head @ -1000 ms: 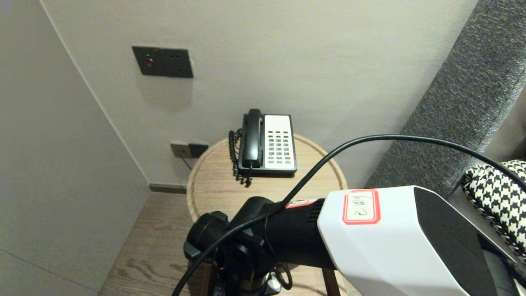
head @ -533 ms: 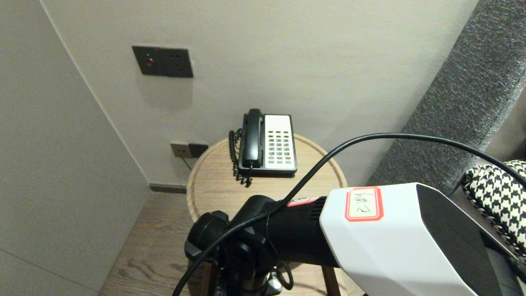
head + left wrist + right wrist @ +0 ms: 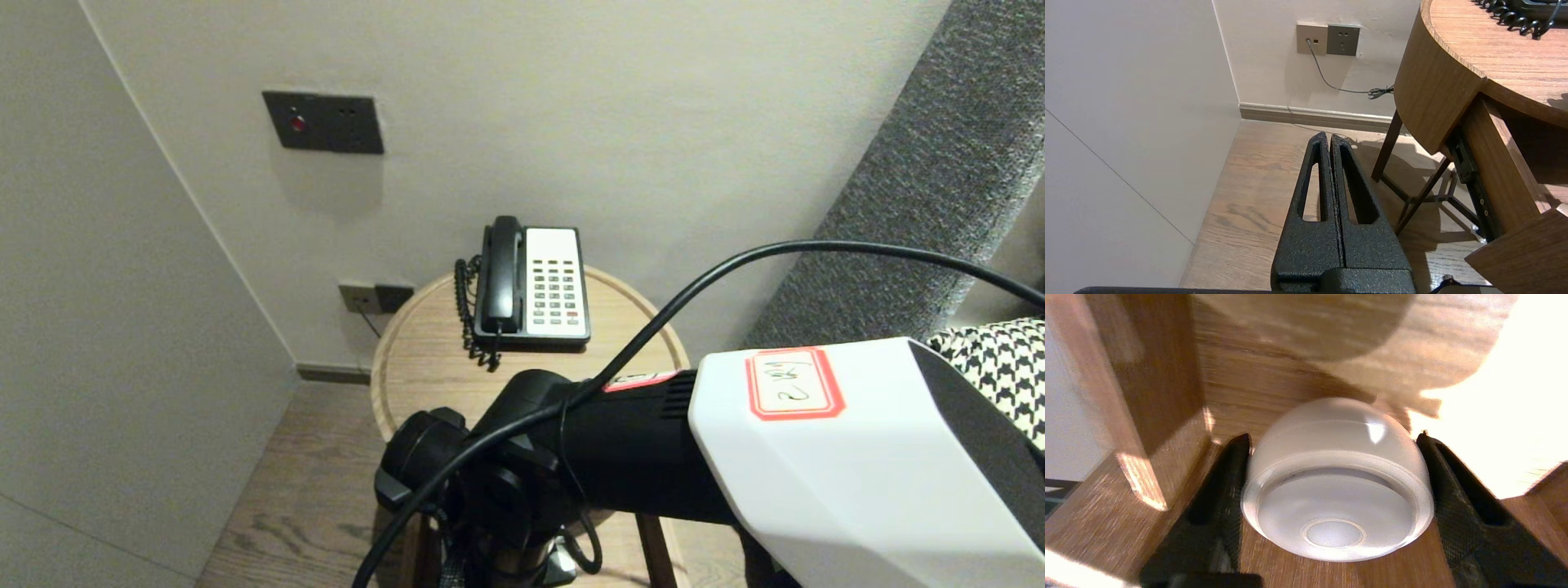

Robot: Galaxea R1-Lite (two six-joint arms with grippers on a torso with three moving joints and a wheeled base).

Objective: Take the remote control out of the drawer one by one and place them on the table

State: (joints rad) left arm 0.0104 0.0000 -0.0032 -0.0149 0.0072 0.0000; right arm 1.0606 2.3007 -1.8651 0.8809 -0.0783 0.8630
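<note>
A white dome-shaped light (image 3: 1337, 473) sits between the black fingers of my right gripper (image 3: 1333, 437); both fingers press its sides, and its flat round base faces the camera. Wooden drawer walls (image 3: 1155, 375) and a wooden floor surround it. In the head view my right arm (image 3: 637, 457) reaches down in front of the round wooden side table (image 3: 424, 359), and the wrist hides the gripper. My left gripper (image 3: 1328, 136) is shut and empty, hanging over the wood floor beside the table.
A black-and-white desk phone (image 3: 532, 284) with a coiled cord stands at the back of the table. The table's drawer (image 3: 1515, 171) is pulled out. Wall sockets (image 3: 1327, 39) with a cable lie behind. A grey upholstered panel (image 3: 922, 188) and a houndstooth cushion (image 3: 1000, 367) are at right.
My right arm has shifted to the right and a little up in the head view, its wrist following. The left arm and the phone have not moved.
</note>
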